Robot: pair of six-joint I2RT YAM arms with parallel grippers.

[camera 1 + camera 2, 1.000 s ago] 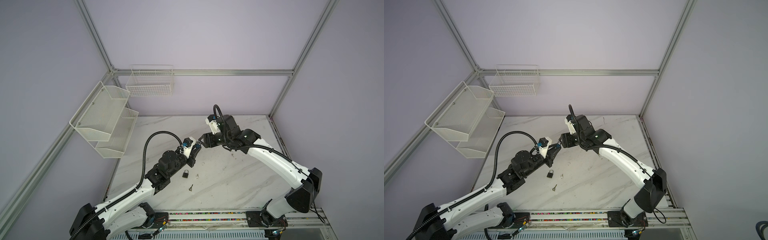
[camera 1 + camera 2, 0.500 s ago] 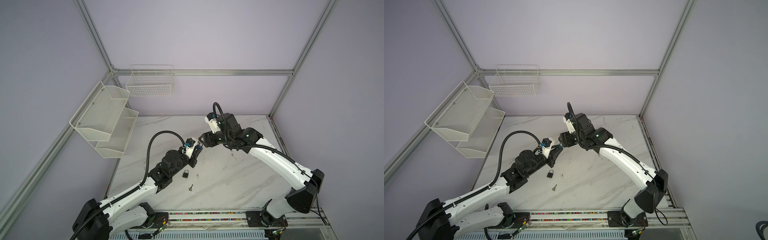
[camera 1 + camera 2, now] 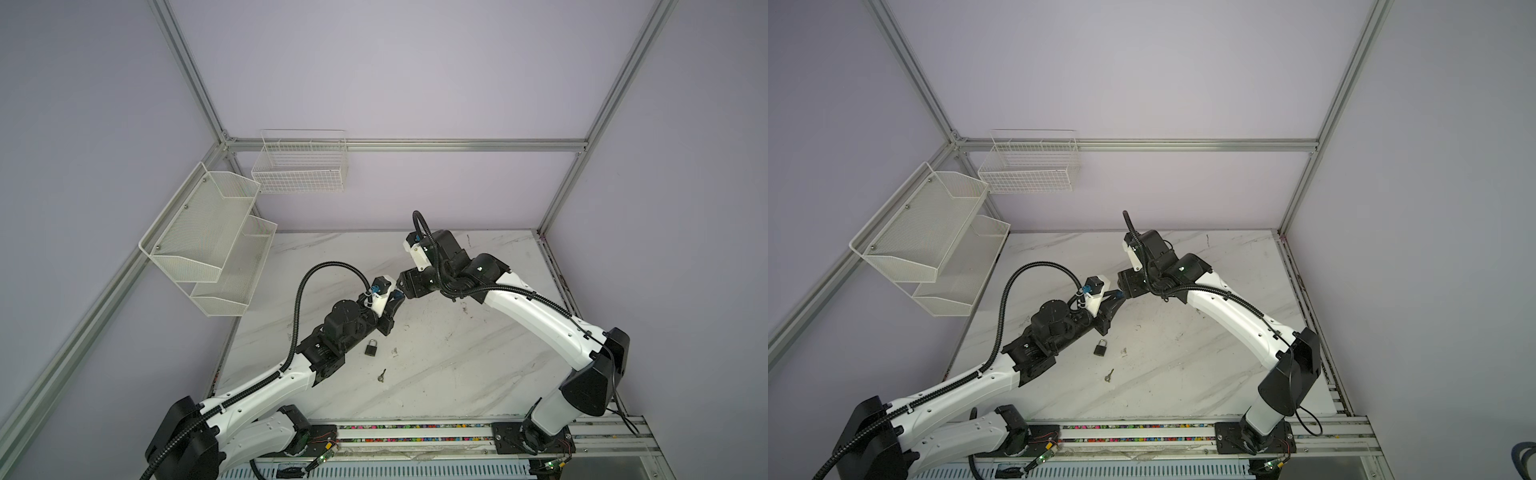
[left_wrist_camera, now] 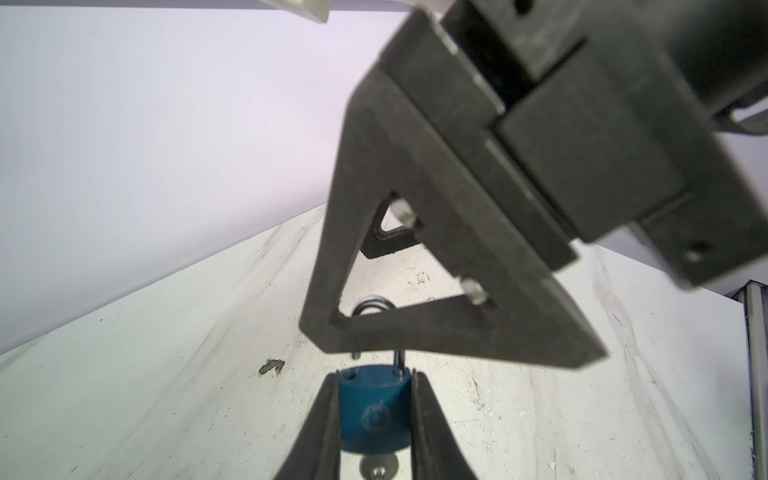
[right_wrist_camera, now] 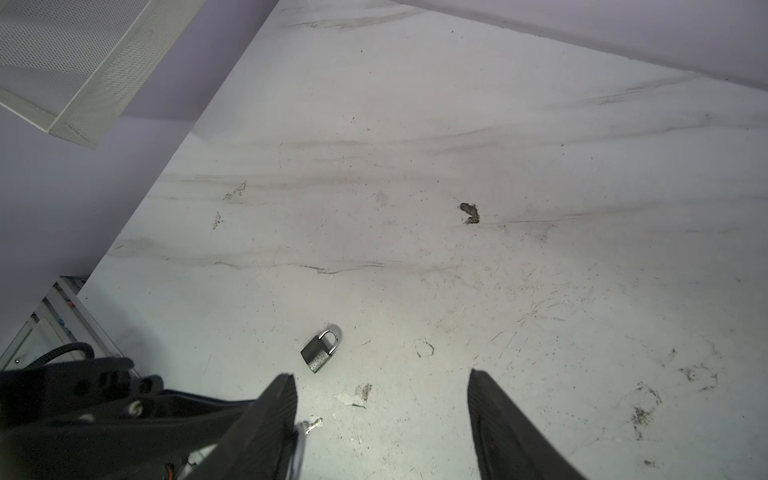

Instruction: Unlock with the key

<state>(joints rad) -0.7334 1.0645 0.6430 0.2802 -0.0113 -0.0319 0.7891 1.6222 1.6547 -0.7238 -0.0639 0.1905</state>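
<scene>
My left gripper (image 4: 375, 376) is shut on a small blue padlock (image 4: 376, 409), held above the table. Its silver shackle (image 4: 374, 309) stands raised, one leg out of its hole. My right gripper (image 5: 380, 374) is open and sits tip to tip with the left one (image 3: 397, 297). One of its fingers (image 4: 415, 332) crosses in front of the shackle. A small key (image 3: 381, 375) lies on the marble table (image 3: 457, 374), seen also in the right wrist view as the key (image 5: 313, 426). Neither gripper touches it.
A dark grey padlock (image 3: 371, 347), shackle closed, lies on the table just behind the key and beside the left wrist; the right wrist view shows this padlock (image 5: 319, 352) too. White mesh shelves (image 3: 208, 245) and a wire basket (image 3: 301, 166) hang on the left and back walls.
The left arm has shifted slightly to the right. Both gripper tips stay close together, almost in the same place. The grey padlock and key have not moved.
</scene>
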